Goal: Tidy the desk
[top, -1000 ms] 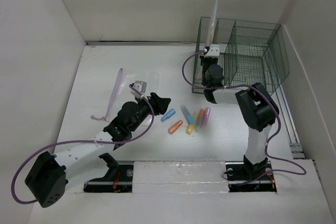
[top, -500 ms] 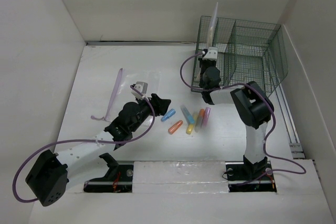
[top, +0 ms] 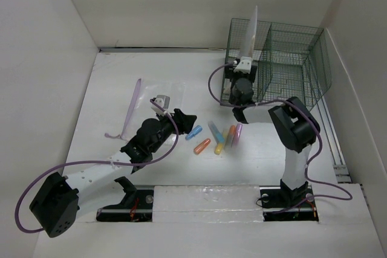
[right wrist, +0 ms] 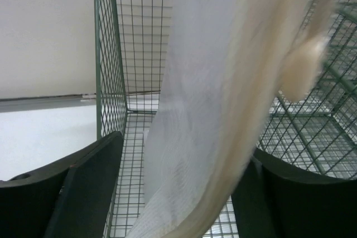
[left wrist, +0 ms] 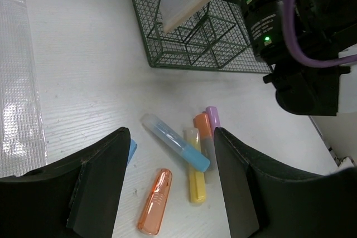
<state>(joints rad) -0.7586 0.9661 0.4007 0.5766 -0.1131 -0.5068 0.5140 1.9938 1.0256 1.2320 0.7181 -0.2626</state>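
Note:
On the white desk several coloured highlighters lie loose in the middle. My left gripper hovers open just left of them; in the left wrist view its jaws frame the pens without touching any. My right gripper is at the front left corner of the green wire rack. A white mesh pouch stands on end in the rack's left compartment. In the right wrist view the pouch passes, blurred, between my wide-apart right jaws.
A clear gridded plastic bag and a thin purple strap lie on the desk's left half. The rack has several compartments and stands at the back right, near the white side wall. Purple cables trail from both arms.
My right gripper has opened around the white pouch, and the pouch's top has swung a little to the right. The left arm and the highlighters have barely moved.

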